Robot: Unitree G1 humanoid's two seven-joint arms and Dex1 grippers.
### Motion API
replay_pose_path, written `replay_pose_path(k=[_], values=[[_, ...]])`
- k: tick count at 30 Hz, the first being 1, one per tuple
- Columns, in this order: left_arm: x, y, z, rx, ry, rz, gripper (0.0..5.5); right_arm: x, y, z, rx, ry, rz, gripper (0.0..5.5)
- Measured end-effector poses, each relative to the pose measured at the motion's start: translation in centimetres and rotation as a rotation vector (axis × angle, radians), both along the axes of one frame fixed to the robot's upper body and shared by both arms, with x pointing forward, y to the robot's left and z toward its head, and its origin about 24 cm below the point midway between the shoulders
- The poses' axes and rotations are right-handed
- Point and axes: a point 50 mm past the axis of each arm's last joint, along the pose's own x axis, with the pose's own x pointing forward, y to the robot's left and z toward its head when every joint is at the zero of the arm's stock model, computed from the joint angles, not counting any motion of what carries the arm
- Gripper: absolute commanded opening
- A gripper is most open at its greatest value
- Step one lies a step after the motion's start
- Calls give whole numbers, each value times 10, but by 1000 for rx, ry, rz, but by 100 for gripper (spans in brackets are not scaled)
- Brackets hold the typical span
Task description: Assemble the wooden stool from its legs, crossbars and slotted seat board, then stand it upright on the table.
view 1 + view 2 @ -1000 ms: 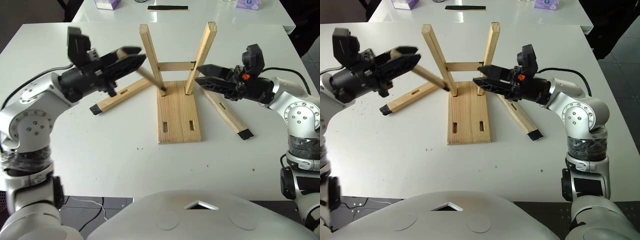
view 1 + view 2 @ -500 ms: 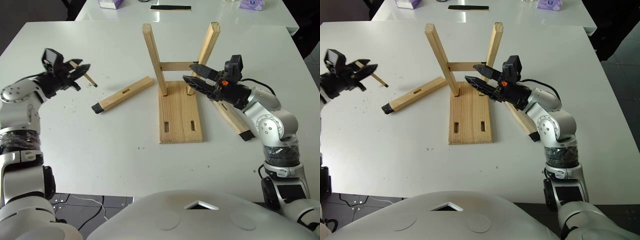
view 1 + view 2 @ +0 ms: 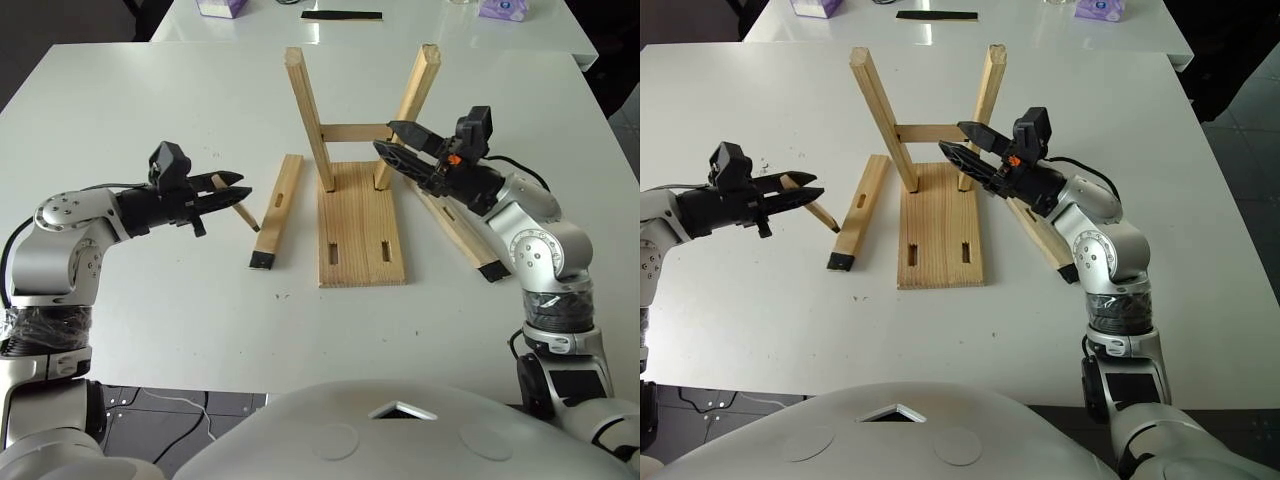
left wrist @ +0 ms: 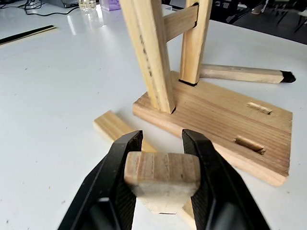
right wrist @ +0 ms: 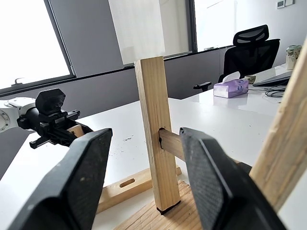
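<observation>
1. The pale, flat wooden slotted seat board [image 3: 360, 240] lay near the middle of the white counter [image 3: 150, 300], its long sides running from the near edge toward the far edge.
2. Two square-section pale wooden legs stood in the board's end nearer the far edge: the left upright leg [image 3: 308, 115] and the right upright leg [image 3: 407, 110]. Both splayed outward toward their tops. A short horizontal wooden crossbar [image 3: 352, 131] joined them.
3. Two rectangular slots [image 3: 357, 252] at the board's end nearer the near edge were unfilled.
4. A loose wooden leg with a black tip [image 3: 277, 210] lay flat just beside the board's left side. A second loose black-tipped leg [image 3: 456, 228] lay along the board's right side.
5. The left tool [image 3: 240, 187], over the left half of the counter, was clenched on a short loose wooden crossbar piece [image 4: 162, 175]. The piece's free end slanted down close to the left loose leg; contact could not be determined.
6. The right tool [image 3: 384, 136] was partly open and gripped nothing. It stood close beside the right upright leg, above the board.
</observation>
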Motion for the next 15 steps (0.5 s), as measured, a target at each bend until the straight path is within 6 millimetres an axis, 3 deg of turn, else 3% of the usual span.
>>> replay_pose_path(k=[6,15], values=[[19,-11,30,-28,-149,-104,132,2,-2,-5,-9,2,-16,260],[43,-14,-4,44,-176,-205,132,11,-3,-12,-32,27,-24,260]])
